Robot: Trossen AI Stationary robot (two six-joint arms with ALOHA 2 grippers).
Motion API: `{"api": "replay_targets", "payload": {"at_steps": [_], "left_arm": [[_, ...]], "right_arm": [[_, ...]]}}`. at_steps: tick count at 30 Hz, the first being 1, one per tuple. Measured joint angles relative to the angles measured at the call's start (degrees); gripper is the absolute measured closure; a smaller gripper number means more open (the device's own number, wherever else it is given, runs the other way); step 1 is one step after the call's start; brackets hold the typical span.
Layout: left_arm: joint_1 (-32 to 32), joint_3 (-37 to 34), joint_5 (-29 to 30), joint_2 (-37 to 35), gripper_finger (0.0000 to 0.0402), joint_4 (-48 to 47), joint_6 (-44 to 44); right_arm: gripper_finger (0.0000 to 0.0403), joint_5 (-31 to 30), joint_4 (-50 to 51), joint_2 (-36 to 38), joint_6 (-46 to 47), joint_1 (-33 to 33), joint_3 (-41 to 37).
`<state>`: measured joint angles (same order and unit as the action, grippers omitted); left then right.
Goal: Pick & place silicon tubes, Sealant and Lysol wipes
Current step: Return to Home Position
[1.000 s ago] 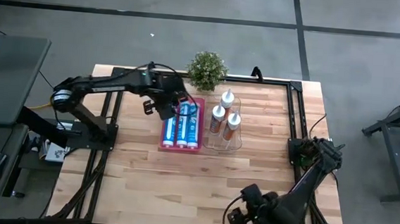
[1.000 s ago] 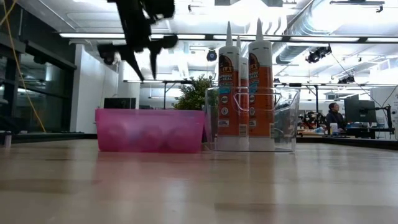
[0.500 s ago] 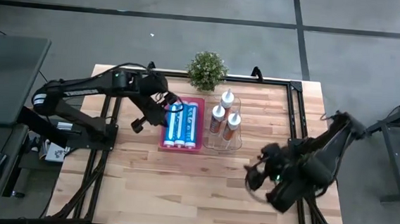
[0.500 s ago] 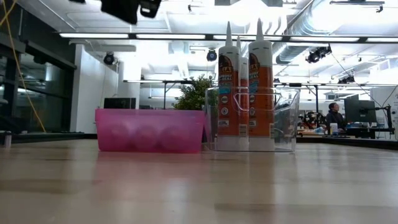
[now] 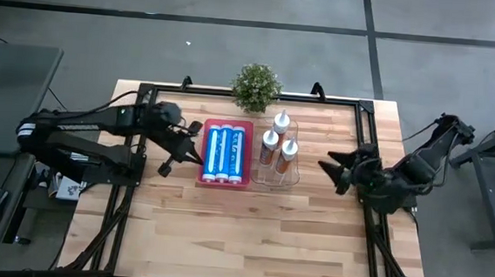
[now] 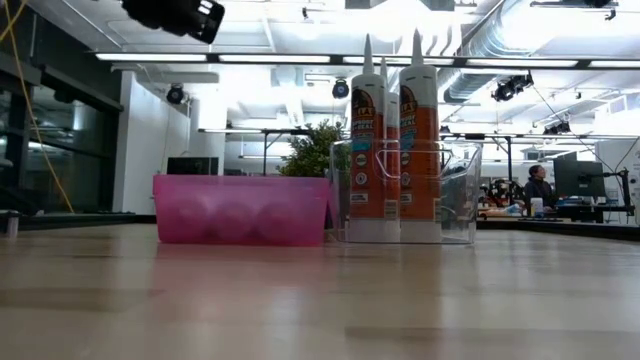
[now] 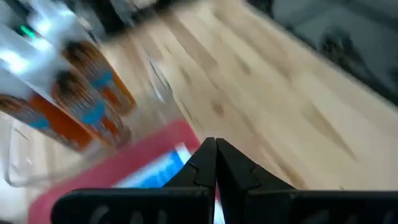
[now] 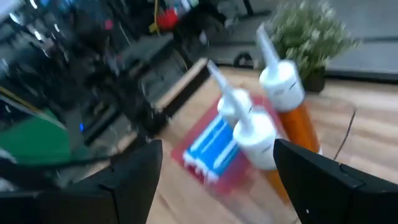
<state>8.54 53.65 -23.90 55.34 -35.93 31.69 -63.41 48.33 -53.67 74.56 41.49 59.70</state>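
Looking down over the desk point(image 5: 249, 235), I found the pink bin point(image 5: 223, 184) holding three blue sealant tubes point(image 5: 226, 152) lying flat. The transparent bin point(image 5: 295, 178) just beside it held three orange sealant tubes point(image 5: 279, 148) upright. I judged the tubes rigid, fairly heavy and smooth, best gripped mid-barrel, never by the nozzle. The left end effector point(image 5: 169, 164), pinched closed and empty, had drawn back from over the pink bin a second before to just left of it. The right end effector point(image 5: 333, 169), spread wide and empty, had swung from the desk's front to right of the transparent bin.
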Motion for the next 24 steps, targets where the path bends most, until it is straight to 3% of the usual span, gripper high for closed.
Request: {"api": "replay_targets", "payload": {"at_steps": [6,12,24], "left_arm": [[-0.03,-12.88,-0.55,-11.56,0.0401,17.4,-12.89],[-2.58,-20.85,6.1,-19.78,0.0401,25.06,-19.03],[-14.23,-35.93,18.49,-21.98,0.0401,47.91,-26.6]], "right_arm": [[0.01,-8.04,-13.23,10.24,-8.88,1.14,-10.43],[0.01,-16.4,-29.06,17.6,-16.34,2.04,-22.05],[0.01,-22.34,-61.42,22.4,-25.54,2.04,-42.34]]}}
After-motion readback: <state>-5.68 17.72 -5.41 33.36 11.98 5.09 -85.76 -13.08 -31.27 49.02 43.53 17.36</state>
